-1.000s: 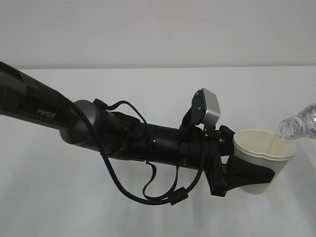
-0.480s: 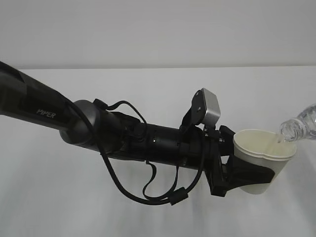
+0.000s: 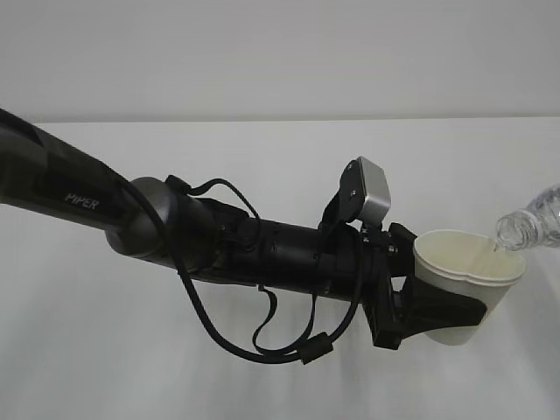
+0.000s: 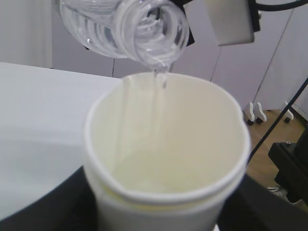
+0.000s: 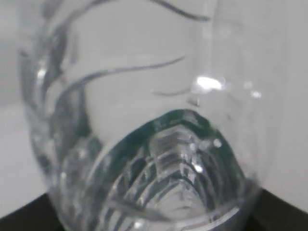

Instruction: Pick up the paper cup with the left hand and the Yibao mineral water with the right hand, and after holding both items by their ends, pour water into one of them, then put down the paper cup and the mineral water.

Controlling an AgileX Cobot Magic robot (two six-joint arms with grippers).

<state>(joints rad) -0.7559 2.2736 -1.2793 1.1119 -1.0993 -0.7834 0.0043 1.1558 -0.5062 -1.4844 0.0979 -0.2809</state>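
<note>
The off-white paper cup [image 3: 468, 278] hangs above the white table, upright with a slight tilt, and my left gripper [image 3: 435, 312] is shut on its lower body. In the left wrist view the cup [image 4: 168, 159] fills the middle, dark fingers [image 4: 45, 211] at both sides, some water at its bottom. The Yibao mineral water [image 3: 530, 219] reaches in from the right edge, tipped mouth-down over the rim. A thin stream runs from its open mouth [image 4: 155, 34] into the cup. My right gripper [image 5: 154, 224] is shut on the bottle's base [image 5: 159, 144], out of the exterior view.
The long black left arm [image 3: 175, 232] with looping cables [image 3: 262, 337] crosses the exterior view above the table [image 3: 262, 157]. The right hand's grey camera block [image 4: 228, 21] hangs behind the bottle. Beyond the table edge are wheeled legs [image 4: 260, 113] and black equipment [image 4: 288, 166].
Both arms hold almost still. The bottle's neck has shifted only very slightly, and the stream still falls into the cup.
</note>
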